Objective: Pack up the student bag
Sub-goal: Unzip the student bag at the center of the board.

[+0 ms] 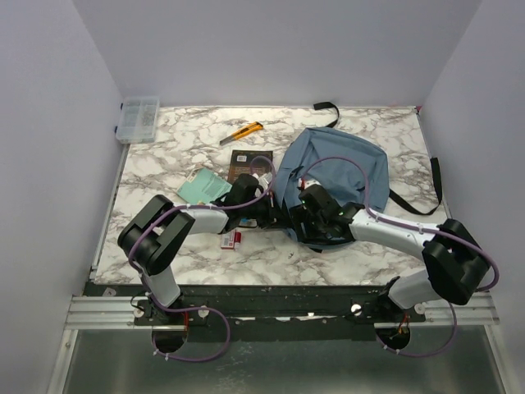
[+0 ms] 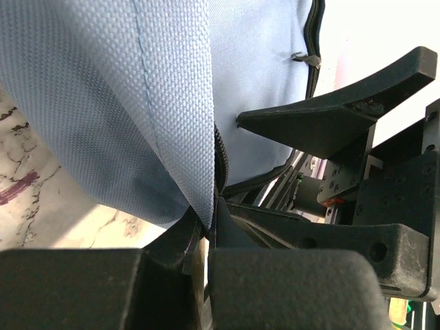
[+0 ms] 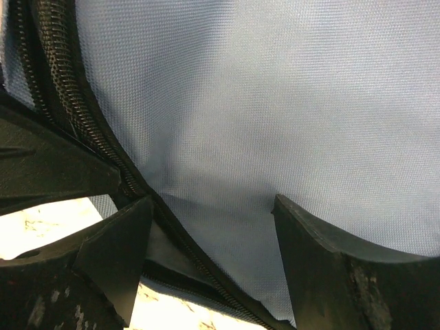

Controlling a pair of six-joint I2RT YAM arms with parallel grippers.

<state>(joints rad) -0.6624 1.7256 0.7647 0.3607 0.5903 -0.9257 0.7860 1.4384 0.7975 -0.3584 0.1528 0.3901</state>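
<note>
The student bag (image 1: 336,172), dusty-blue fabric with dark zipper lines, lies right of the table's middle. My left gripper (image 1: 276,210) is at its near left edge, shut on the fabric rim beside the zipper (image 2: 218,165); the cloth (image 2: 124,103) hangs up out of the pinched fingertips (image 2: 206,230). My right gripper (image 1: 310,215) is right beside it at the same edge. Its jaws stand open (image 3: 213,237), with blue fabric (image 3: 275,103) filling the gap behind them and the zipper (image 3: 89,124) running past the left finger (image 3: 117,254). Nothing is pinched between them.
Left of the bag lie a dark booklet (image 1: 244,162), a teal packet (image 1: 202,185) and a small red-and-white item (image 1: 232,239). A yellow utility knife (image 1: 244,131) and a clear plastic box (image 1: 138,117) sit at the back left. Black straps (image 1: 414,203) trail to the right.
</note>
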